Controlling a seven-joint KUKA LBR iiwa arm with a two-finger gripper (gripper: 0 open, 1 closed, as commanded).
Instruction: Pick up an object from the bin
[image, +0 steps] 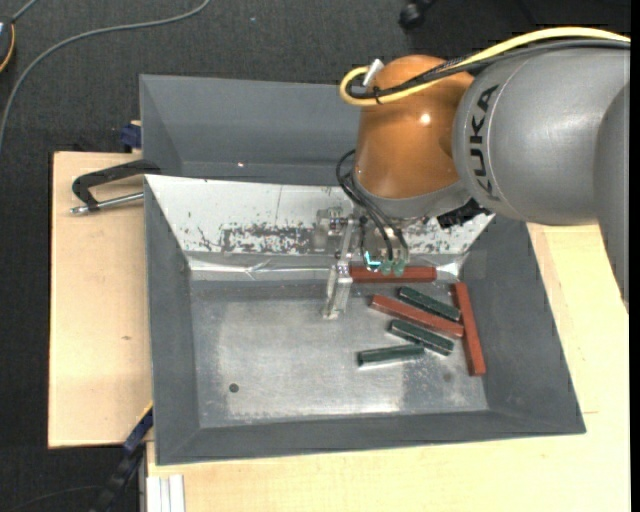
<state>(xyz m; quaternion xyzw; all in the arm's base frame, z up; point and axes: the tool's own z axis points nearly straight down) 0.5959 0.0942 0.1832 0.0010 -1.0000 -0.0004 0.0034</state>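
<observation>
My gripper (361, 277) hangs low at the back of the bin, right of the middle, and it is open. One silvery finger (335, 292) reaches down to the bin floor; the other sits by the left part of a red stick (405, 272) lying crosswise just under the gripper. Nothing shows between the fingers. In front of that stick lie a dark green stick (430, 300) and a second red stick (415, 312), both slanted.
More sticks lie to the front right: two dark green ones (421, 336) (392, 354) and a long red one (470, 328) along the right wall. The left half of the bin floor is bare metal. The arm's orange dome hangs above the back wall.
</observation>
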